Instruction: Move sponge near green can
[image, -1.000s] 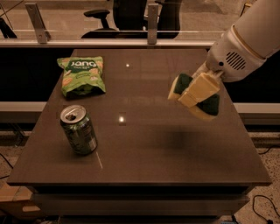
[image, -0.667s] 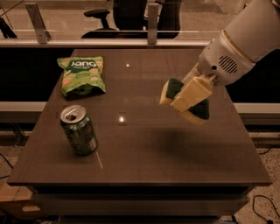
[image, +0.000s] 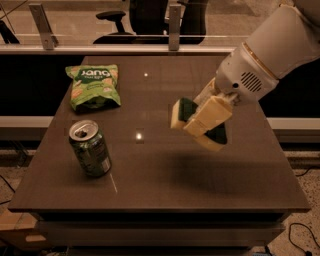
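Single camera view. The gripper (image: 204, 129) hangs in the air over the right half of the table (image: 165, 175), at the end of the white arm (image: 267, 57) that enters from the upper right. Its pale fingers (image: 210, 114) are clamped on the sponge (image: 181, 112), which is held tilted and clear of the tabletop, yellow foam end pointing left. The can (image: 90, 149) stands upright near the table's front left, well apart from the sponge. A green snack bag (image: 93, 86) lies flat at the back left, behind the can.
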